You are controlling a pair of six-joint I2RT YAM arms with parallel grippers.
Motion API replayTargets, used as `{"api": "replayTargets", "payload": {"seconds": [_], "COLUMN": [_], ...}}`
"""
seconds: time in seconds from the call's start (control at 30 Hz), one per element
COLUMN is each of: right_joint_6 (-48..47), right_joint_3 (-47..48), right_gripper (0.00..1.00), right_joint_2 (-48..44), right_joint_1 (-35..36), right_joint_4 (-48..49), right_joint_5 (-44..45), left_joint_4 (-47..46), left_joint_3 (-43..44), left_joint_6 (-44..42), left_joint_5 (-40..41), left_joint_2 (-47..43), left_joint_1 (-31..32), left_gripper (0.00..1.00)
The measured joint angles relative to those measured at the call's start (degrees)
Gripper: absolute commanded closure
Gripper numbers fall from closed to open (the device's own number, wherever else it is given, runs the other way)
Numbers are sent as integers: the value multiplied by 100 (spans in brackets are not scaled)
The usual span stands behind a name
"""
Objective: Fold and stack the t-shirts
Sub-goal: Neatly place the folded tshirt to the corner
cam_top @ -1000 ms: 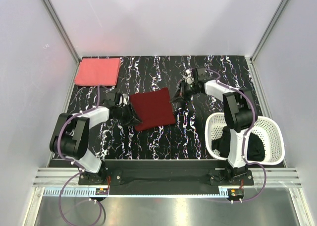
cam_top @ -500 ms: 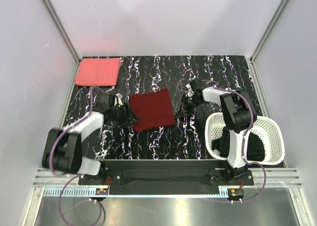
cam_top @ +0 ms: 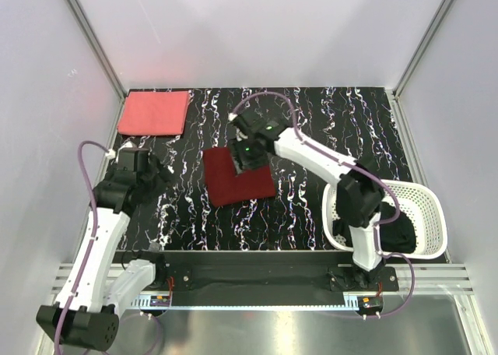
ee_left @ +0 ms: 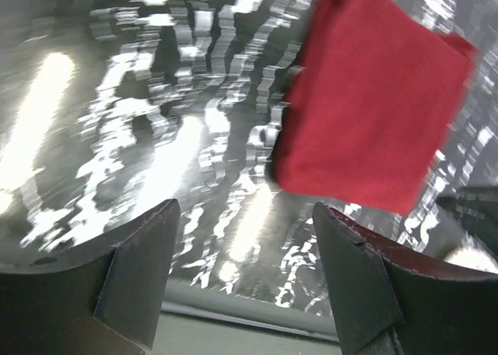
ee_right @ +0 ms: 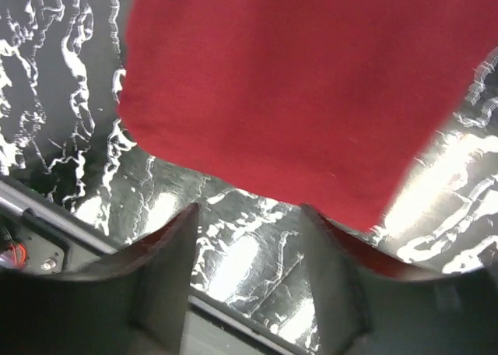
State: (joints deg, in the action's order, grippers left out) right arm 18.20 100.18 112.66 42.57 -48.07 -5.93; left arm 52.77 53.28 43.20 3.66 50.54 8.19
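Seemingly finishing with the maroon shirt, lying folded into a neat square at the middle of the table. Hovering the right gripper directly over the far part of that square, jaws parted and gripping nothing. Looking down from the right wrist past the open fingers onto the edge of the red cloth. Holding the left gripper off to the left of the square and apart from it, jaws spread wide and likewise empty, hanging above bare marbled table.

Leaving the coral shirt folded flat in the far left corner, well apart from the maroon one. Leaving the black shirt bunched in the white basket at the near right, not yet folded.

Probably heading toward stacking. Calling for lowering onto one edge of the maroon square, pinching every layer together, and carrying it across to the coral one without letting the fold spring open. Then fetching the black shirt for folding.

Finding no brand, label or readable writing anywhere in view.
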Motion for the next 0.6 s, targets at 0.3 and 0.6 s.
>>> {"api": "replayTargets", "payload": {"seconds": [0.3, 0.6], "right_joint_6": [24, -1099], "right_joint_3": [1521, -79], "right_gripper": [26, 8], "right_joint_2": [1353, 1147], "right_joint_1": [1084, 2135], "right_joint_4": [-450, 433], "right_joint_5": [940, 1755], "left_joint_4": [1252, 1744], "left_joint_3": [352, 546], "left_joint_6": [619, 619], "left_joint_5": [1023, 896], "left_joint_2": [-654, -1040], "left_joint_1": [-24, -24], "left_gripper": [18, 18]}}
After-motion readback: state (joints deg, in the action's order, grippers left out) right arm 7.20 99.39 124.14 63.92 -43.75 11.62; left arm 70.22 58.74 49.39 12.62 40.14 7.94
